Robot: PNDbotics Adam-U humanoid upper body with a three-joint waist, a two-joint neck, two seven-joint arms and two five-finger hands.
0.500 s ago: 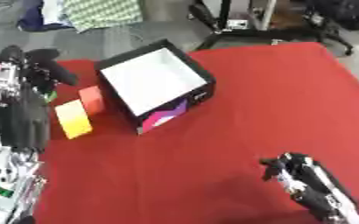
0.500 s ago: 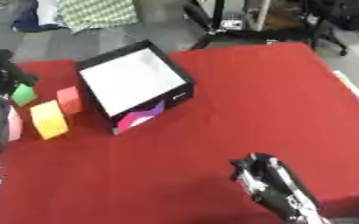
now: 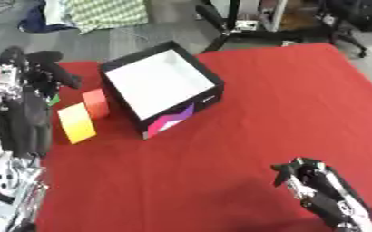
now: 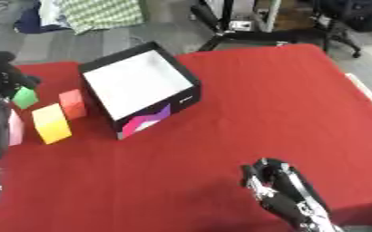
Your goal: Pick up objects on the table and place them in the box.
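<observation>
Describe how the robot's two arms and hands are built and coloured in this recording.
Both are mostly black with silver metal parts. The left arm is a thick black limb with a silver jointed strip along its upper part, a round silver joint lower down, and a black left hand. The right hand is black with silver segments on a black forearm. No cables or markings can be made out.

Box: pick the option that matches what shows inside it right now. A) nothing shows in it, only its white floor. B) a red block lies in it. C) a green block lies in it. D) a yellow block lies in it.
A: the box shows only its bare white floor, while the yellow block, red block and green block all sit outside it on the red cloth to its left.
</observation>
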